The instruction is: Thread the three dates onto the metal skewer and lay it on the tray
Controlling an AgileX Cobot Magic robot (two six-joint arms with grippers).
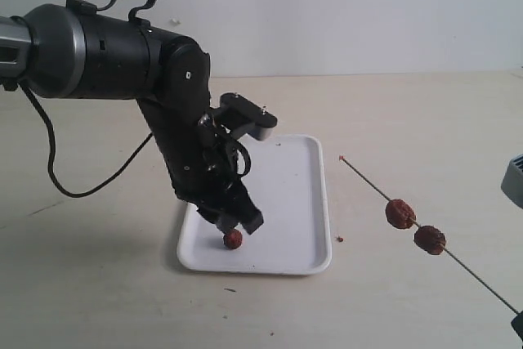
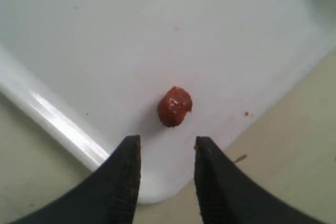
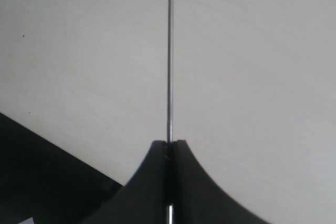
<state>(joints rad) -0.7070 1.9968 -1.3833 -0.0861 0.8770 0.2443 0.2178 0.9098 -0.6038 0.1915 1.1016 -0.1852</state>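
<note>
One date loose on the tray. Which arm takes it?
Left. The left tool hangs open just above the loose date on the tray; the right tool is shut on the skewer carrying two dates.

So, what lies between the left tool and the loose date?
Only bare tray between the open left tool and the date, as the left wrist view shows.

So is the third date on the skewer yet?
No: the third date lies loose on the tray by the open left gripper; the skewer carries only two dates.
</note>
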